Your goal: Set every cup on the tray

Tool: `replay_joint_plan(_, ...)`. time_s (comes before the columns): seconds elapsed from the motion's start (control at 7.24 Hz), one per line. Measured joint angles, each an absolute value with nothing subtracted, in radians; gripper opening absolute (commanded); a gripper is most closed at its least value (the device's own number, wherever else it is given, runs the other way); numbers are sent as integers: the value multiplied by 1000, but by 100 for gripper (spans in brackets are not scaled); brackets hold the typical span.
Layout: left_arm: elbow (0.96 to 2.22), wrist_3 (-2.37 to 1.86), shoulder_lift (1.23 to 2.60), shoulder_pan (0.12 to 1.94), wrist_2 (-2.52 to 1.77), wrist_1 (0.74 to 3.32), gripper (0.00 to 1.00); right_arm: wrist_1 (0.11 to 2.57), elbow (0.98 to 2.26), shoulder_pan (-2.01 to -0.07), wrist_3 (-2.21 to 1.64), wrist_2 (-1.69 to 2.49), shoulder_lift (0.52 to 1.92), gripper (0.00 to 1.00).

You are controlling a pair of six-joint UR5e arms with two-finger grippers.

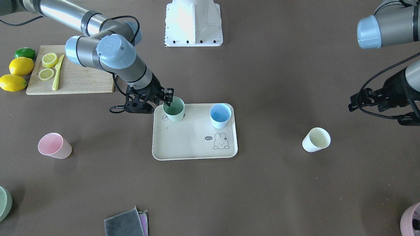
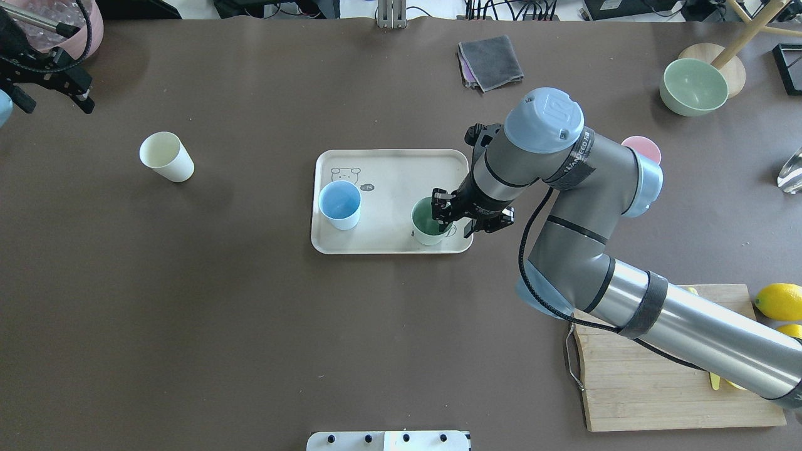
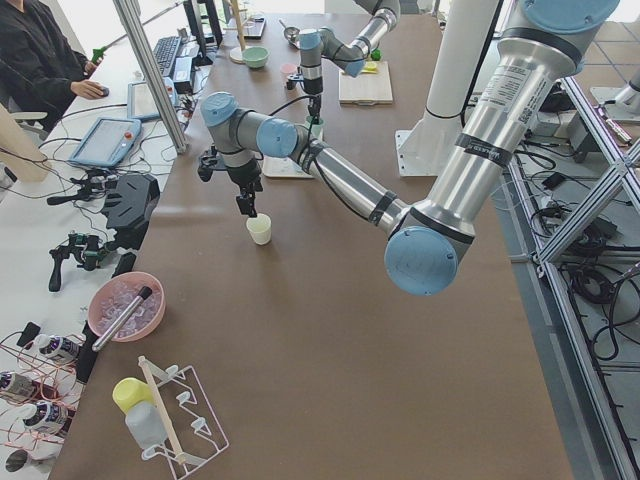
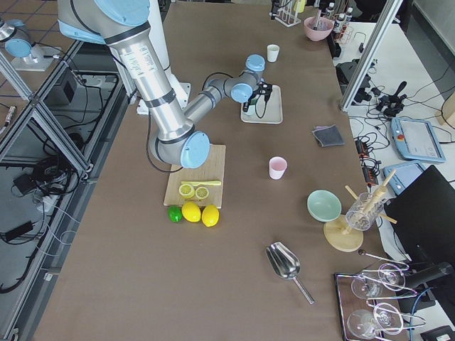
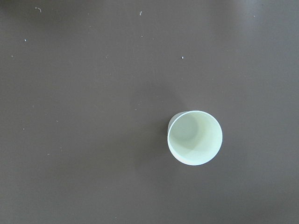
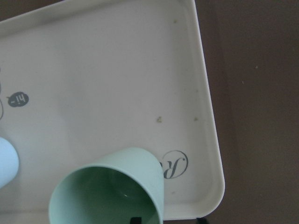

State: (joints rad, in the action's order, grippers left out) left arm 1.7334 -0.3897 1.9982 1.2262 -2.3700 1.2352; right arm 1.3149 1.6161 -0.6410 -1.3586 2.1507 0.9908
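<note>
Two cups stand on the tray (image 1: 193, 144) amid brown tabletop (image 1: 262, 183).

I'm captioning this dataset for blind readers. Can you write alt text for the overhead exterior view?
The right gripper reaches over the rim of a green cup standing on the beige tray, next to a blue cup. A cream cup stands on the table to the tray's left, near the left gripper; a pink cup shows behind the right arm.

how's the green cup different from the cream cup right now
The green cup stands on the tray; the cream cup stands on the bare table. The right claw is at the green cup's rim; the left claw is clear of the cream cup. Both are upright.
</note>
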Motion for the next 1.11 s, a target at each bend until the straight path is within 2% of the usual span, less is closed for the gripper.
replay_joint_plan(0.55,1710,-330,1991,1239,-2369,1235,97,1323,1650,-756,-1345,2248,1018,100)
replay_joint_plan(0.83,1659,-301,1980,1238,-2369,1279,97,1321,1681,-849,-1247,2298,1101,100)
replay_joint_plan(1.11,1568,-351,1970,1217,-2366,1434,97,1322,1710,-922,-1109,2332,1190,100)
